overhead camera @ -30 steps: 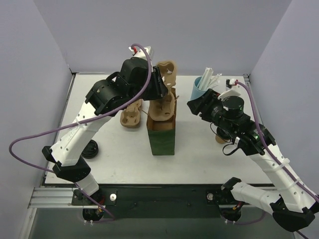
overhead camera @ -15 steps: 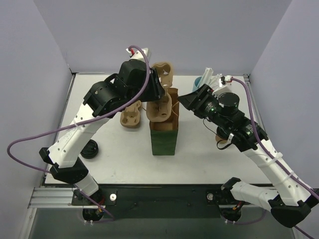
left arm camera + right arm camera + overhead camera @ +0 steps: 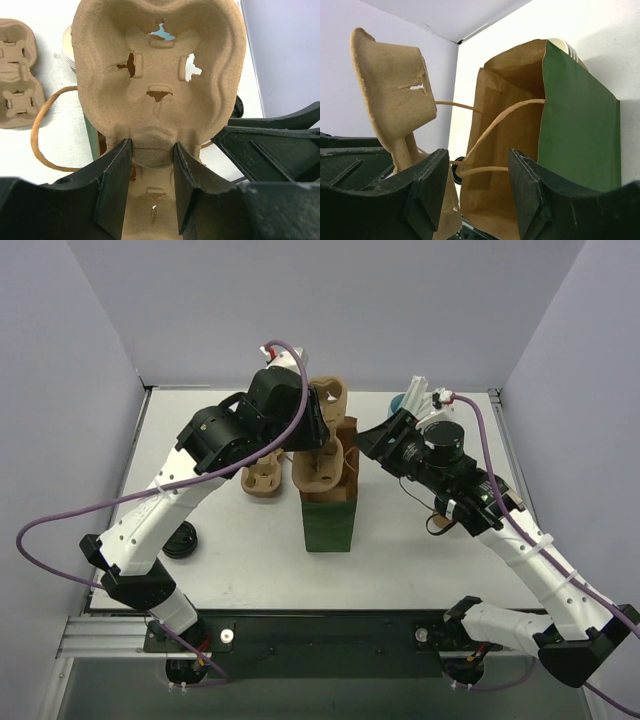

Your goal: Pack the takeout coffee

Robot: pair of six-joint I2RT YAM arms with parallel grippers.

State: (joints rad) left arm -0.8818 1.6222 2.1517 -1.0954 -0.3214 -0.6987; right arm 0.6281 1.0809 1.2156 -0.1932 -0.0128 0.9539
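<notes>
Stack of black cup lids sitting far left on counter (image 3: 250, 560), half hidden by arm, well apart from bag (image 3: 327, 525). Left claw (image 3: 150, 152) pinching pulp carrier (image 3: 155, 60) above bag. Right claw (image 3: 477, 160) hanging spread, empty.

Looks past the hand (image 3: 477, 165), fingers (image 3: 427, 195) apart, into an open green bag (image 3: 580, 115), brown inside, twine handles (image 3: 505, 117) looping from its mouth. Shows a pulp carrier (image 3: 395, 85) tilted just left of the bag, white bench (image 3: 600, 30) behind.
</notes>
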